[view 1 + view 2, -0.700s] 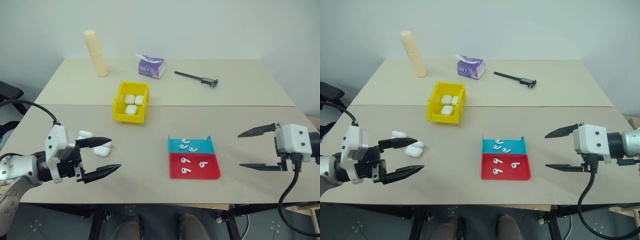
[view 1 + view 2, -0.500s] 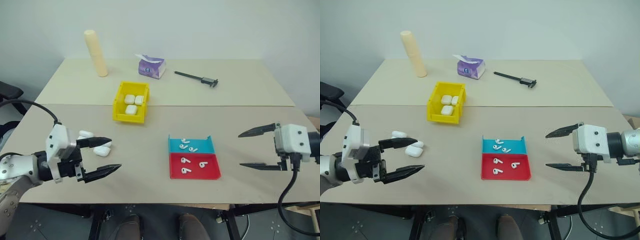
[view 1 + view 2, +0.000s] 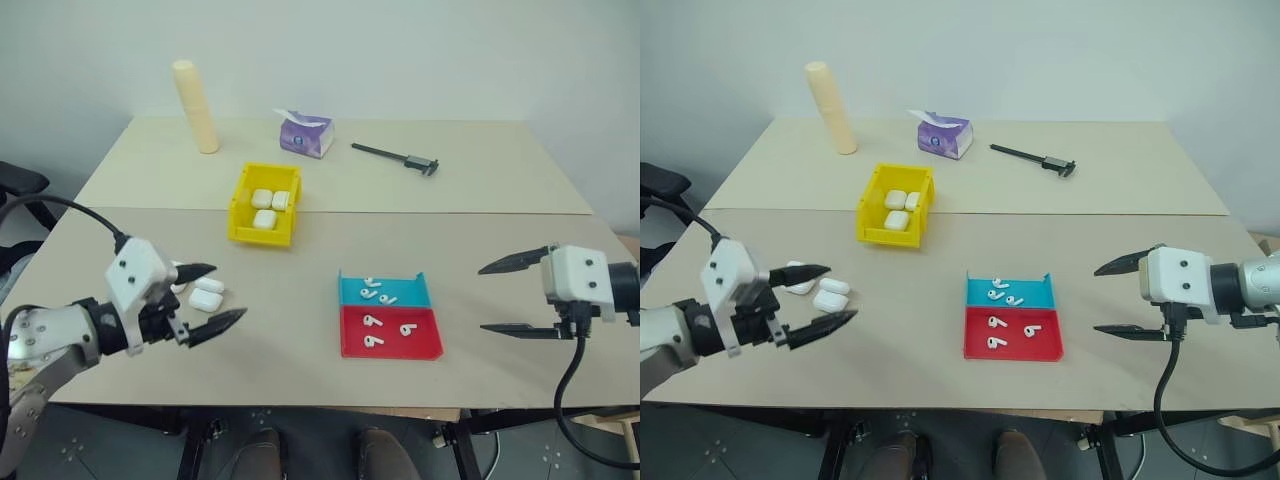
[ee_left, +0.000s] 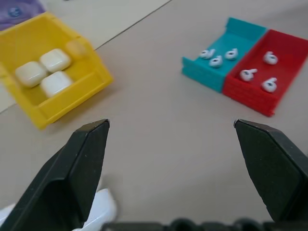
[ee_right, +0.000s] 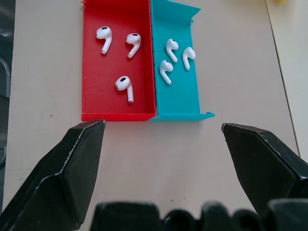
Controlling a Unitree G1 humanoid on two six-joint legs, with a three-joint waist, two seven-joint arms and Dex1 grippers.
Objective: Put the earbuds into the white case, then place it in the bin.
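Two end effectors hang low over the near part of the tabletop, both with their black fingers spread wide and nothing between them. The left end effector reaches in from the near left, tilted a little downward and angled toward the middle. Beside and under its far finger lie loose white cases, one white case peeking beside its finger in the left wrist view. The right end effector comes in from the right edge, fingers stacked one above the other, pointing toward the tray. That teal-and-red tray sits between the two arms, well apart from each; three earbuds lie in the red half and three in the teal half. Farther back, left of centre, stands the yellow bin holding three white cases. At the far edge are a cream cylinder, a purple tissue pack and a caliper.
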